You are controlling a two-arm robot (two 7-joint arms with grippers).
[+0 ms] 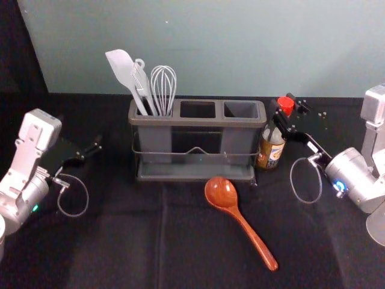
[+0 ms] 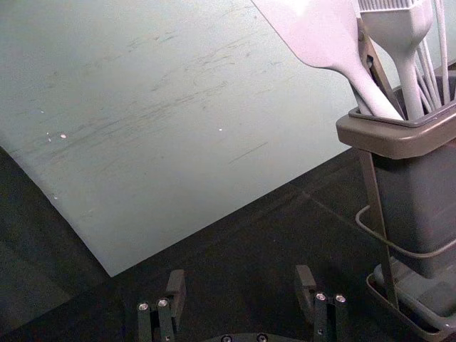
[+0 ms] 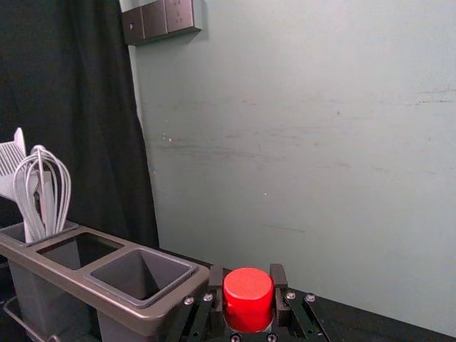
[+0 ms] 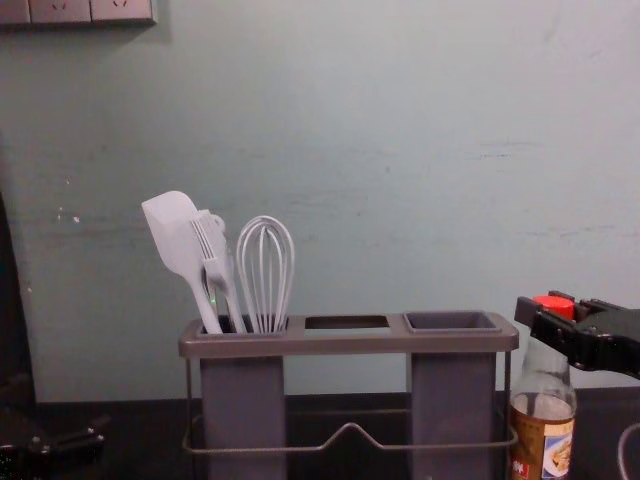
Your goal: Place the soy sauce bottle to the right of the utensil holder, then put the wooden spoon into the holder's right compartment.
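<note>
Standing upright just right of the utensil holder (image 1: 198,121), the soy sauce bottle (image 1: 270,152) has its red cap (image 4: 553,305) clasped by the right gripper (image 3: 247,276), likely for steadiness; nearer lies the wooden spoon (image 1: 221,192). Left gripper (image 2: 241,276): parked leftward, fingers apart.

right gripper (image 4: 541,304) on bottle (image 4: 545,408), whisk (image 4: 265,262) in holder (image 4: 350,344)

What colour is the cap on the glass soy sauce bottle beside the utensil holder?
The round cap is bright red, seen best in the right wrist view.
</note>
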